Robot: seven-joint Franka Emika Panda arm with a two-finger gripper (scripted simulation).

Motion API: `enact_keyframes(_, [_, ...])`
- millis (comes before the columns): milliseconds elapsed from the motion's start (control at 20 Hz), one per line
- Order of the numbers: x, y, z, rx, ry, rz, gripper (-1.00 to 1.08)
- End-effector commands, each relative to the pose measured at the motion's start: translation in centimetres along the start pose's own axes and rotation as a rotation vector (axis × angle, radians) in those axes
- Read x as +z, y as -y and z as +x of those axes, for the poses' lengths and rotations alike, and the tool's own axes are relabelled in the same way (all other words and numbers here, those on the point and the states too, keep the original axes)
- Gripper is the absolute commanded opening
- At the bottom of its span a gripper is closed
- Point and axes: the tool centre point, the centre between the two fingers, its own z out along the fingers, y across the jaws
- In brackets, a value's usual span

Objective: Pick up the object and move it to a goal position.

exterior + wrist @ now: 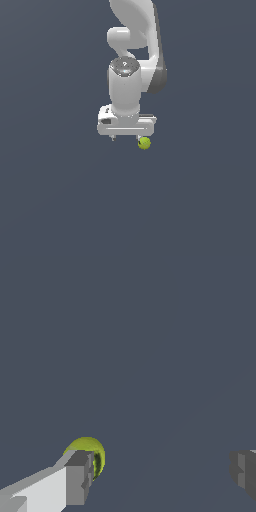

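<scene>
In the wrist view, the nearest thing to you is one white gripper finger with a grey pad (77, 477), reaching in from the lower corner of the frame. Its other grey fingertip (244, 470) shows only at the opposite edge, so your jaws stand spread wide with a broad bare gap between them, and they grip nothing. The gripper (161, 474) has its midpoint over the plain slate-grey floor (150, 346). The small yellow-green ball with a smooth matte surface (90, 450) sits past the first pad, partly hidden behind it. It appears in line with that pad's outer tip, not in the gap between the fingers; you cannot tell from here whether the two touch.

In the exterior view, you see the white Franka arm (131, 35) coming down from the top of the frame, its wrist pointing straight down and ending in the wide white gripper body. Two short fingers poke out below that body, well apart. The gripper's (127, 138) fingertips hang well above the floor. The ball (144, 143) lies below the finger on the exterior view's right, under the end of the gripper body, much narrower than the body itself. The floor around it is the same flat grey.
</scene>
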Motion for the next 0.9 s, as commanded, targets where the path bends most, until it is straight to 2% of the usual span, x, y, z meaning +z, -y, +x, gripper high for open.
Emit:
enact_keyframes(0, [0.00,0.00,0.00,0.000,0.000,0.000,1.00])
enact_keyframes(450, [0.16,0.27,0.47,-0.055,-0.007,-0.008,1.00])
enact_keyframes(850, [0.44,0.60,0.25,-0.029,-0.005,-0.007,1.00])
